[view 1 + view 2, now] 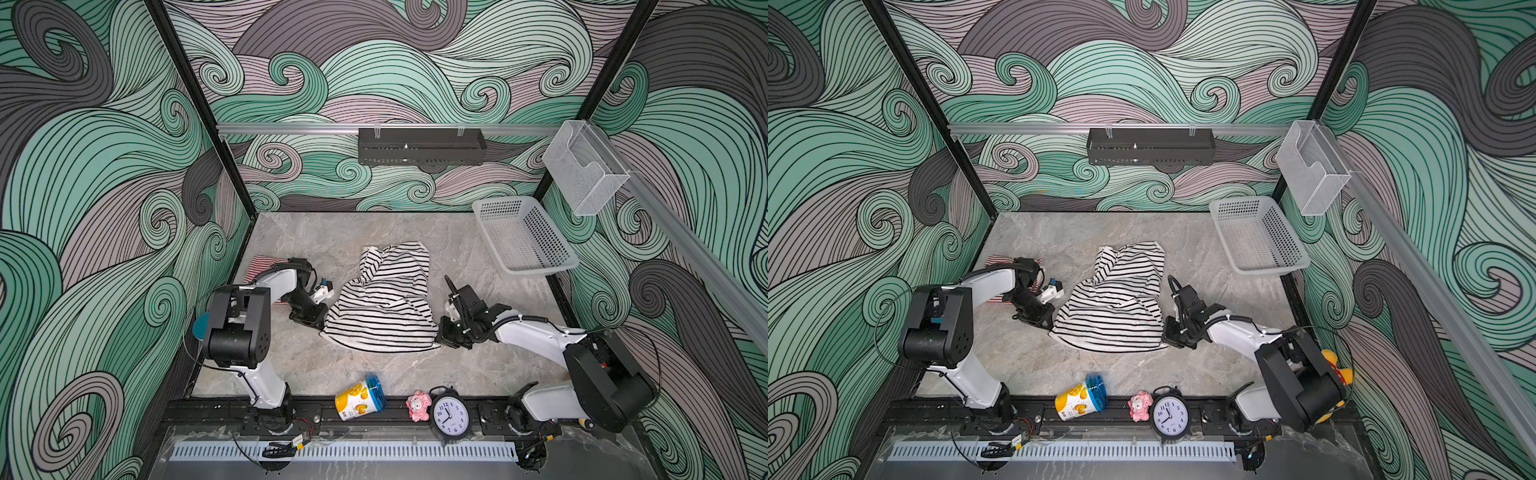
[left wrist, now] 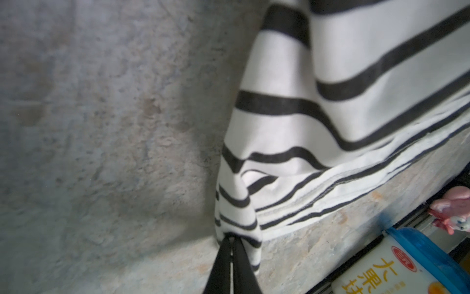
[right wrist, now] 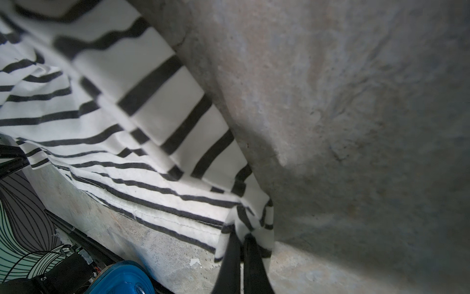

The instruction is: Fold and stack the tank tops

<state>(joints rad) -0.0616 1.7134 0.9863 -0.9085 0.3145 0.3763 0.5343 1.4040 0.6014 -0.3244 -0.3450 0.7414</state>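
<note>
Black-and-white striped knit tank top lies crumpled mid-tabletop, its upper portion bunched and twisted, its hem edge nearest the robot. Left claw is pressed together on the hem's left corner. The right claw likewise pinches the right corner, with cloth gathered between its fingers. Red-and-white striped tank top sits at the far left edge of the grey marbled tabletop, behind the left arm. It appears to be a compact flat rectangle, likely folded, though the arm hides much of it. Assessment: one garment is probably complete. The second is gripped for spreading or a first fold, with no fold made yet. Folding it and stacking the two remain outstanding.
</note>
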